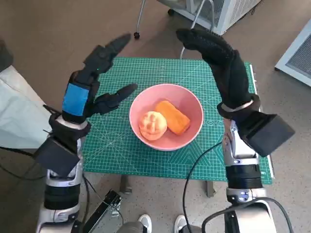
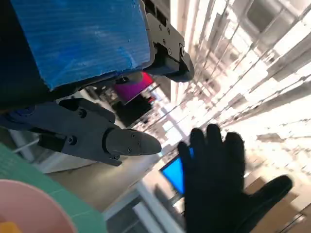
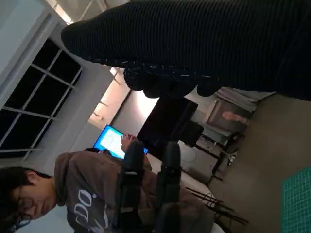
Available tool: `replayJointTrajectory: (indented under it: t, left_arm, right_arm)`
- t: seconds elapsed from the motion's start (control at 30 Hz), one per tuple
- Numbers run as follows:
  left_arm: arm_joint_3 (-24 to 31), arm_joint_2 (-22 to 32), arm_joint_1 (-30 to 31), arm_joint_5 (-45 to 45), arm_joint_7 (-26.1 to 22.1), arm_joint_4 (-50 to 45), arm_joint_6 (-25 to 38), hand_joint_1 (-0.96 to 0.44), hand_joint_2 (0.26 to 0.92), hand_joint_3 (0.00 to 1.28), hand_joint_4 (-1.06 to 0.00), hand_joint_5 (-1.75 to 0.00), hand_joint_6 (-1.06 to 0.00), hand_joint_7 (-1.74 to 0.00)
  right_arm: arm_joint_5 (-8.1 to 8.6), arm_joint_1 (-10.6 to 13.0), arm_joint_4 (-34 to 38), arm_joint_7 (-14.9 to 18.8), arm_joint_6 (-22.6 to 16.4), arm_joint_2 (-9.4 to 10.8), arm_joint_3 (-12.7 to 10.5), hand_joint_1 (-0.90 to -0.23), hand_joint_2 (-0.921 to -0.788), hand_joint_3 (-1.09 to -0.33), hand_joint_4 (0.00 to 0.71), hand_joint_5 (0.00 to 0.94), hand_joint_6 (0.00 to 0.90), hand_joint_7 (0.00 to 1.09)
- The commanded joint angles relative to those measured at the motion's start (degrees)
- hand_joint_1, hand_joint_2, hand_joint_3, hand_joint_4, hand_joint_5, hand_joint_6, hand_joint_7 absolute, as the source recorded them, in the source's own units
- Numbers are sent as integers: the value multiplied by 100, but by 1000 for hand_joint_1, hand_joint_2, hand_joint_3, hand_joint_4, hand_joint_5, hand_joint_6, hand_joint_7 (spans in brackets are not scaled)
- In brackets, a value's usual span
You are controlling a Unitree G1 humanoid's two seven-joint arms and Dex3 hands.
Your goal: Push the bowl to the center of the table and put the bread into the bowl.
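Observation:
A pink bowl [image 1: 170, 138] sits near the middle of the green cutting mat [image 1: 116, 155]. Inside it lie a round pale bun [image 1: 152, 124] and an orange oblong bread [image 1: 173, 117]. My left hand [image 1: 92, 90] is raised to the left of the bowl, fingers spread, holding nothing. My right hand [image 1: 221, 60] is raised to the right of and behind the bowl, fingers apart and empty. The left wrist view shows the left hand's blue-taped back [image 2: 82, 39], a sliver of the bowl [image 2: 29, 206] and the gloved right hand [image 2: 218, 189]. The glove [image 3: 204, 43] fills one edge of the right wrist view.
The mat covers the small table. A white unit [image 1: 228, 12] and chair legs [image 1: 138, 22] stand on the floor beyond it. A white cloth [image 1: 19, 111] lies at the left. A person in a brown hoodie [image 3: 82, 189] shows in the right wrist view.

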Motion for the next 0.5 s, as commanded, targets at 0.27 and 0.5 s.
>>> replayJointTrajectory:
  t: [0.27,0.5]
  left_arm:
    - [-46,-222,-35,-126,123,48,-128,-412,921,283,-289,-4,-252,-258]
    - [-126,-297,-121,-180,59,54,-68,-403,921,285,-292,-5,-263,-263]
  right_arm:
    - [21,63,4,87,-89,29,93,-648,-921,-764,122,163,-1,639]
    - [-47,113,60,57,-233,-24,84,-641,-921,-787,130,147,-1,632]
